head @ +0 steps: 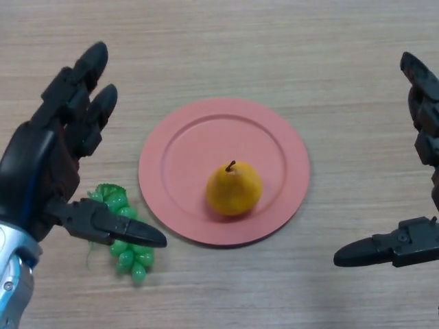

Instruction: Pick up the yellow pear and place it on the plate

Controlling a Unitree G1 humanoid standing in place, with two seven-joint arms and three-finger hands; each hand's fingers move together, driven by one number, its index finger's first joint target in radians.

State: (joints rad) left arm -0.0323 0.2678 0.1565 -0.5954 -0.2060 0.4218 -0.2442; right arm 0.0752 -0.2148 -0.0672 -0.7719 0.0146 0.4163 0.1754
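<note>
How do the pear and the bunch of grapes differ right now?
The yellow pear is a single smooth fruit, upright with its stem up; the green grapes are a cluster of small beads lying flat. The pear sits on the pink plate; the grapes lie on the table beside it, partly under the left hand thumb. Neither is held; the right hand is clear of both.

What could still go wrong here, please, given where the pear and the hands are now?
The pear sits upright near the plate's middle; a bump could roll it off, I think. The left hand is open with its thumb over the green grapes, so lowering it might push them into the plate. The right hand is open, apart from the plate, and looks less of a risk.
</note>
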